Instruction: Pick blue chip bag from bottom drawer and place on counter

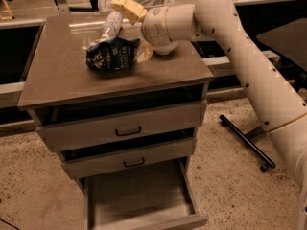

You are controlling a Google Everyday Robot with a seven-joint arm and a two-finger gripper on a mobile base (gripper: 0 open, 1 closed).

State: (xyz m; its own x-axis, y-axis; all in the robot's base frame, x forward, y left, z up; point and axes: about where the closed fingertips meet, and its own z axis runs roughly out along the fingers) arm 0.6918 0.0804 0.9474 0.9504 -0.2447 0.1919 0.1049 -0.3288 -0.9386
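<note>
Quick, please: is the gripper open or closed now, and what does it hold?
Gripper: open, above the counter, holding nothing; the bag lies beside it.

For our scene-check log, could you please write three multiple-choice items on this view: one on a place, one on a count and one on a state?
1. Where does the blue chip bag lie?
A) on the floor
B) on the counter
C) in the middle drawer

2. How many black handles show on the drawer fronts?
A) one
B) two
C) four

3. How is the bottom drawer?
A) pulled open
B) pushed shut
C) taken out

Key:
1 B: the bag rests flat on the counter, next to a white bottle, with the gripper open at its right edge, above the counter.
2 B: one handle shows on each of the two upper fronts.
3 A: it juts forward from the cabinet and its grey inside shows.
</note>
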